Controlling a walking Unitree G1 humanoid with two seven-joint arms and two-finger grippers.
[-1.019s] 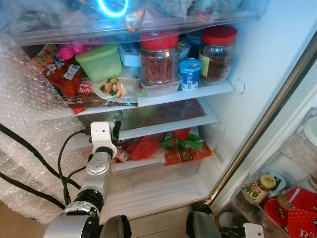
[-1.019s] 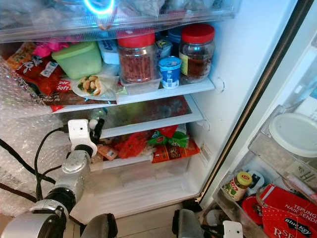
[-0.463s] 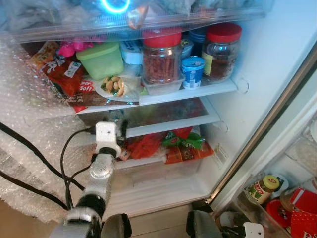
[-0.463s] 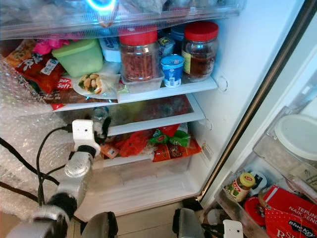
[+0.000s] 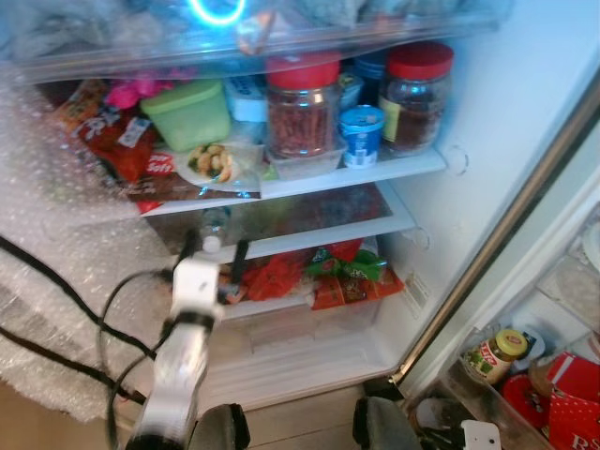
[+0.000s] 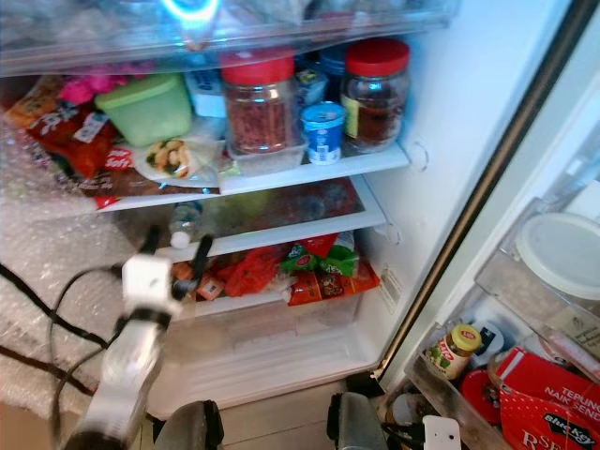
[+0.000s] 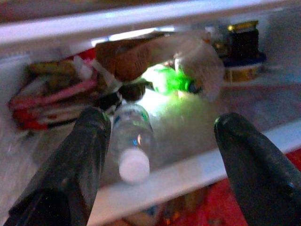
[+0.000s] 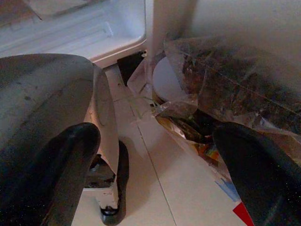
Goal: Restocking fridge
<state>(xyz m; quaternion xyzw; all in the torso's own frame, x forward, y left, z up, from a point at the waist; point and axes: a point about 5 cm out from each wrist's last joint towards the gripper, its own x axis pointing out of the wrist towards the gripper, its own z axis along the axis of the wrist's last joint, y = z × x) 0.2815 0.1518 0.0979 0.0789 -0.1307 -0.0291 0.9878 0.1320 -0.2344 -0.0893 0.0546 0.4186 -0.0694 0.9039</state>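
A small clear water bottle [image 5: 212, 229] with a white cap lies on its side on the fridge's middle glass shelf [image 5: 319, 234], cap toward the front edge. My left gripper [image 5: 216, 253] is open just in front of that shelf. Its two black fingers stand apart on either side of the cap without touching it. In the left wrist view the bottle [image 7: 132, 136] lies close beside one finger [image 7: 87, 155], with the left gripper [image 7: 169, 155] open wide and nothing held. My right gripper [image 8: 155, 174] hangs open low over the floor, beside my leg.
The upper shelf [image 5: 394, 171] carries two red-lidded jars [image 5: 302, 105], a green tub [image 5: 189, 114], a blue cup and snack packs. Red and green packets [image 5: 328, 274] lie on the shelf below. Bubble wrap [image 5: 66, 281] and black cables lie at left. The open door's bins [image 6: 487, 375] stand at right.
My left gripper has drawn back a little from the middle shelf and its fingers have spread apart. The bottle stays lying on the shelf.
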